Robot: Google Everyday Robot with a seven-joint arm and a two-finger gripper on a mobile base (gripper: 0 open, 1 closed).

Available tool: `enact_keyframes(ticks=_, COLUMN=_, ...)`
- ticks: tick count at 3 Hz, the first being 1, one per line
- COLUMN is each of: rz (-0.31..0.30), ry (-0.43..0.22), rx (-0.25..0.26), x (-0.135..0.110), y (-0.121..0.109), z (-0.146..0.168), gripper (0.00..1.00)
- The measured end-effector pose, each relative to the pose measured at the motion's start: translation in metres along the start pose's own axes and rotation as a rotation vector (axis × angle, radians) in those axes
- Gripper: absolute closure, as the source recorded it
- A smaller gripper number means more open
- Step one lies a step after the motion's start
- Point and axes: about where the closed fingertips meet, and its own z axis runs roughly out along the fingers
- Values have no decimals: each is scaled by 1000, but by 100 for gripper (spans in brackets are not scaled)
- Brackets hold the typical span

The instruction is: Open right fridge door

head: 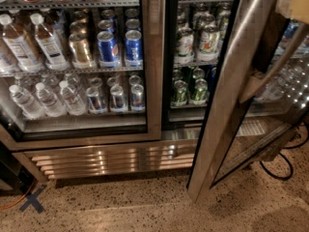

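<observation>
The fridge [96, 161] fills the view, a steel drinks cooler with wire shelves of cans and bottles. Its right fridge door [227, 100] stands swung out towards me. The wide steel frame runs slanted from top right down to the floor, and the glass pane [270, 124] lies behind it. A long steel handle bar [273, 69] slopes across the door. My gripper [294, 1] shows as a cream-coloured block at the top right corner, right by the upper end of that handle. Through the gap I see green cans [189, 88] on the right shelves.
The left door [153, 57] is closed, with water bottles [36, 95] and cans behind its glass. A louvred grille [111, 158] runs along the base. Black cables [285, 166] lie on the speckled floor at right. A blue tape cross [31, 201] marks the floor at lower left.
</observation>
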Motion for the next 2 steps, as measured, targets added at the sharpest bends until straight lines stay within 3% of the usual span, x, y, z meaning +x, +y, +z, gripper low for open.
enact_keyframes(ticks=2, rz=-3, ry=-6, rx=16, x=-2, y=5, z=-3, gripper=100)
